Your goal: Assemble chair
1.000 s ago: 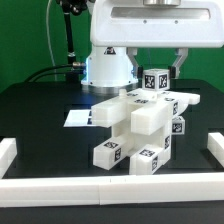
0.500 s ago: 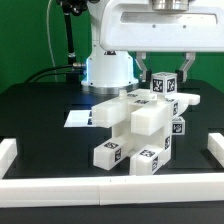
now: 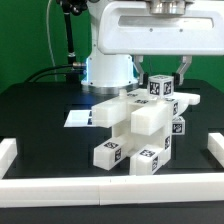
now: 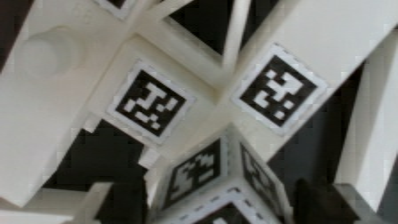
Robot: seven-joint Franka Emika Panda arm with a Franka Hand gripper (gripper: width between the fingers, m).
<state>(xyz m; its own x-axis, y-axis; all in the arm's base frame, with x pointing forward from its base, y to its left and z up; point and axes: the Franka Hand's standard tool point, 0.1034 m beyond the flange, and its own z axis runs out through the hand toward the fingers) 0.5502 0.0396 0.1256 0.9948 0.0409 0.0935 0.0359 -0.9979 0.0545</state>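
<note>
Small tagged cube between half-hidden jaws

Glossy white arm [image 3: 150, 35], black cable [image 3: 68, 40], dark claw [image 3: 162, 76]

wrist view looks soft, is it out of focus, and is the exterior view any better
wrist view: yes, soft throughout, the tags have fuzzy edges, likely too close to focus; exterior view: sharper, evenly lit, the chair shows clearer tags and no harsh glare
</note>
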